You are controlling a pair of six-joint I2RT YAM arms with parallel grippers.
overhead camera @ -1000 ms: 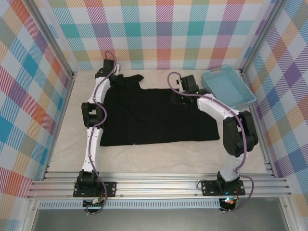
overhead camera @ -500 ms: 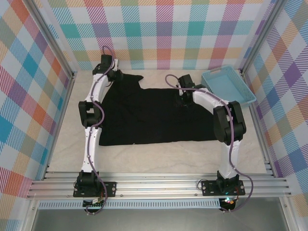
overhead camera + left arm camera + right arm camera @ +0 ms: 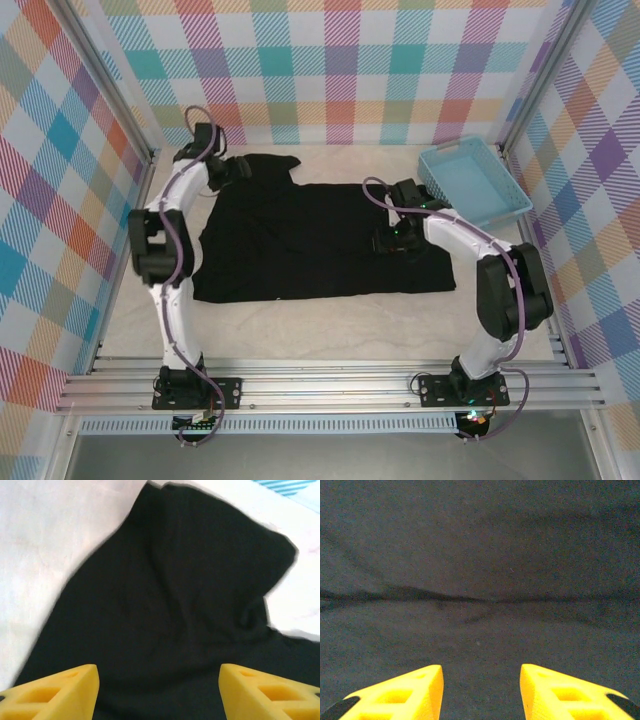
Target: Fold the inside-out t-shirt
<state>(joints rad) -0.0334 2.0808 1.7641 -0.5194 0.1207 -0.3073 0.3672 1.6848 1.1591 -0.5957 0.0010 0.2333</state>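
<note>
The black short-sleeved cloth t-shirt (image 3: 300,245) is being shown spread flat across the middle of the pale bench (image 3: 330,325), with one sleeve (image 3: 265,165) reaching toward eleven o'clock. The left gripper (image 3: 228,168), shut by that sleeve a second ago, is now being held with its jaws wide and nothing between them; the sleeve is being left lying flat, so the spreading step is judged finished on that side, with folding not yet begun. The right gripper (image 3: 481,670) has been brought toward six o'clock over the garment's three o'clock part; its jaws are being kept partly apart above a crease, with no cloth pinched between them, though whether they are touching the fabric cannot be told. No print is being shown on the upturned side; part of the three o'clock edge is being hidden by the right arm, near the light-blue plastic basket (image 3: 475,180).
</note>
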